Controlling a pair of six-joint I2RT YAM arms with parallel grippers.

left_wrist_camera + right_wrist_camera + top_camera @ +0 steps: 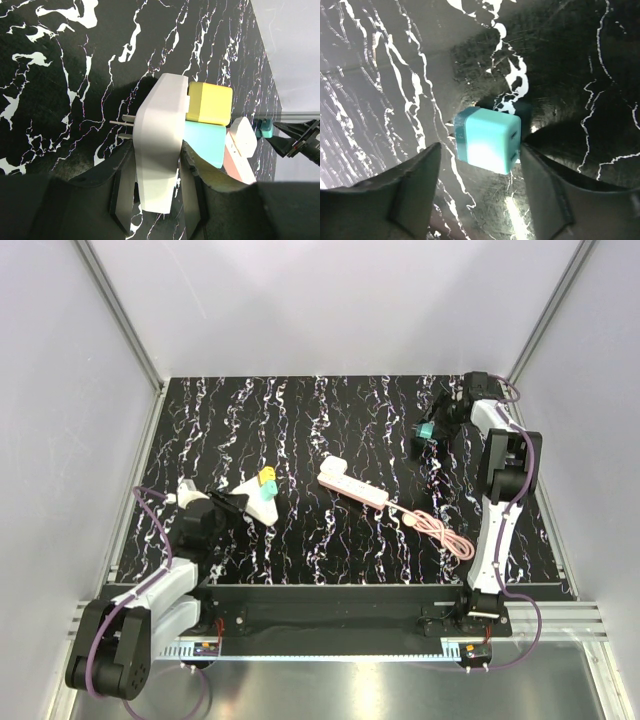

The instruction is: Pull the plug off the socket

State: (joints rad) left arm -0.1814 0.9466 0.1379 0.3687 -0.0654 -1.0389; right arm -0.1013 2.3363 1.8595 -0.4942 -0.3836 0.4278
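Observation:
The white rounded-triangle socket (256, 504) lies at the left of the black marbled table, with a yellow plug (268, 478) and a teal plug (205, 142) seated in its face. In the left wrist view the socket (157, 145) stands between both fingers, its metal prongs pointing left, the yellow plug (210, 102) above the teal one. My left gripper (236, 502) is shut on the socket. My right gripper (432, 432) is open at the far right. A loose teal plug (490, 140) lies on the table between its fingers, with a gap on the left side.
A long pink power strip (352, 483) lies mid-table, its pink cord (440, 530) coiled toward the front right. Grey walls close in the table at the back and both sides. The right arm stands along the right edge.

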